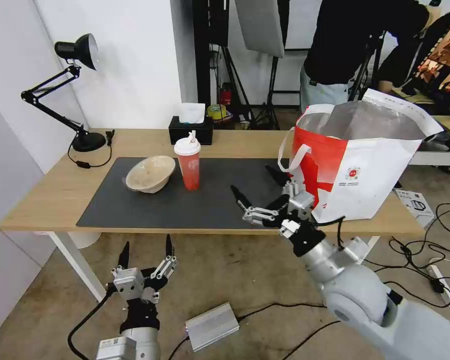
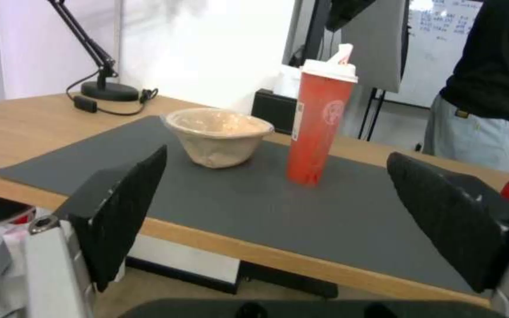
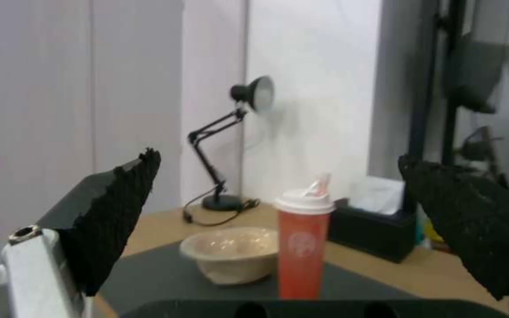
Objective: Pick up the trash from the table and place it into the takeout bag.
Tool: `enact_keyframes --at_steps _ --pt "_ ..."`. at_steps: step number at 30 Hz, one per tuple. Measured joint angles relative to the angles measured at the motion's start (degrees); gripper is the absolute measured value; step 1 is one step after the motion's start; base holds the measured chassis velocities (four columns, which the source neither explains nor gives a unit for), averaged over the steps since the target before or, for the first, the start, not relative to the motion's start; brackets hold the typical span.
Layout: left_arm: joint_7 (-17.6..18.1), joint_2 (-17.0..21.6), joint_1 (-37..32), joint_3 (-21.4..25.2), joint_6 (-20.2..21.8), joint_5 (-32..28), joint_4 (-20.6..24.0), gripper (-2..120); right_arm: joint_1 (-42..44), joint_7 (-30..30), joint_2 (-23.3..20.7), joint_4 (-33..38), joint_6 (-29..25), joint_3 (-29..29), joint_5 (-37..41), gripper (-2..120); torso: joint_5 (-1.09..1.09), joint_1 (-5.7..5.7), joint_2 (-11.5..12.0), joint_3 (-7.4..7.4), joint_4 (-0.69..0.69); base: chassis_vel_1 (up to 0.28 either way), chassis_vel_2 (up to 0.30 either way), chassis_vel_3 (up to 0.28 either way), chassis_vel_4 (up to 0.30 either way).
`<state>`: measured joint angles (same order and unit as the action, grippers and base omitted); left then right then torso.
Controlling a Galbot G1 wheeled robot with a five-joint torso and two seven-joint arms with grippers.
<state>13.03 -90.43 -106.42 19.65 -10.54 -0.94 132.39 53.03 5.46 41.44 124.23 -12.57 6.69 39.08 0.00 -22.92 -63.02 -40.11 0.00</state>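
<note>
over the near right part of the table, right arm reaching up from the lower right corner of the head view, silver elbow low, forearm angled up and leftward toward the mat's front edge; right gripper splayed wide, holding nothing, black fingers spread above the dark grey mat and just beside the takeout bag. in front of the tabletop's front edge and above table height, left arm held out in front of the robot, left gripper pointing forward, likewise parted and empty, two black fingertips well short of the table surface. on the mat, red cup with white lid standing upright, beige pulp bowl just to its left, tipped a little, the two near each other but apart. from the left wrist camera, same cup and bowl framed between the spread black pads, table edge running across below them. from the right wrist camera, cup and bowl again between wide-set pads, with black desk lamp and black tissue box behind. takeout bag standing open on the right end of the table, foil lining showing, white loop handle hanging on its left side. lamp at the table's far left corner, tissue box at the back edge behind the cup
</note>
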Motion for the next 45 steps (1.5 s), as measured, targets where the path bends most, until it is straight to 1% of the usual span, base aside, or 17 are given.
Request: enact_keyframes --at_steps 3,6,16,21,22,26,27,31,32,35,45 --pt "0.0 0.0 0.2 0.1 0.0 -0.2 -0.1 100 -1.5 -0.8 0.2 -0.6 0.6 0.8 0.6 100 0.00 0.00 0.0 0.00 0.00 0.000 0.000 0.000 0.000" --pt "-0.1 0.4 0.5 0.2 0.1 -0.7 -0.6 100 -3.6 -2.8 1.2 -2.0 2.6 1.7 0.7 100 0.00 0.00 0.0 0.00 -0.01 0.000 0.000 0.000 0.000" --pt "-0.1 0.7 0.6 0.4 1.0 -1.2 -0.7 100 -5.9 -3.6 3.8 -4.7 5.9 4.4 -0.6 100 0.00 0.00 0.0 0.00 -0.01 0.000 0.000 0.000 0.000" --pt "-0.1 0.7 0.6 0.4 1.3 -1.3 -0.8 100 -6.8 -4.9 6.6 -7.7 7.2 5.9 -1.4 100 0.00 0.00 0.0 0.01 0.00 0.000 0.000 0.000 0.000" --pt "-0.1 0.7 0.6 0.4 1.3 -1.3 -0.8 100 -6.8 -4.9 6.6 -7.7 7.2 5.9 -1.4 100 0.00 0.00 0.0 0.01 0.00 0.000 0.000 0.000 0.000" --pt "-0.1 0.5 0.6 0.3 1.3 -1.2 -0.9 100 -8.8 -5.1 9.5 -10.5 7.8 7.6 -1.5 100 -0.01 0.00 0.0 0.01 0.00 0.000 0.000 0.000 0.000" --pt "-0.1 0.5 0.6 0.3 1.3 -1.2 -0.9 100 -8.8 -5.1 9.5 -10.5 7.8 7.6 -1.5 100 -0.01 0.00 0.0 0.01 0.00 0.000 0.000 0.000 0.000" --pt "0.0 0.5 0.4 0.4 1.3 -1.1 -0.9 100 -11.7 -4.3 13.0 -13.3 8.2 9.7 -1.6 100 0.00 0.00 0.0 0.01 0.00 0.000 0.000 0.000 0.000" --pt "0.0 0.5 0.4 0.4 1.3 -1.1 -0.9 100 -11.7 -4.3 13.0 -13.3 8.2 9.7 -1.6 100 0.00 0.00 0.0 0.01 0.00 0.000 0.000 0.000 0.000" --pt "0.0 0.4 0.3 0.5 1.3 -1.1 -0.9 100 -13.4 -2.6 15.1 -14.9 9.2 10.8 -1.6 100 -0.01 0.00 0.0 0.00 0.00 0.000 0.000 0.000 0.000" --pt "0.2 0.4 0.9 0.3 1.1 -1.3 -1.7 100 -15.8 1.7 17.7 -16.9 12.9 11.4 -0.6 100 0.00 0.00 0.0 0.00 0.00 0.000 0.000 0.000 0.000"
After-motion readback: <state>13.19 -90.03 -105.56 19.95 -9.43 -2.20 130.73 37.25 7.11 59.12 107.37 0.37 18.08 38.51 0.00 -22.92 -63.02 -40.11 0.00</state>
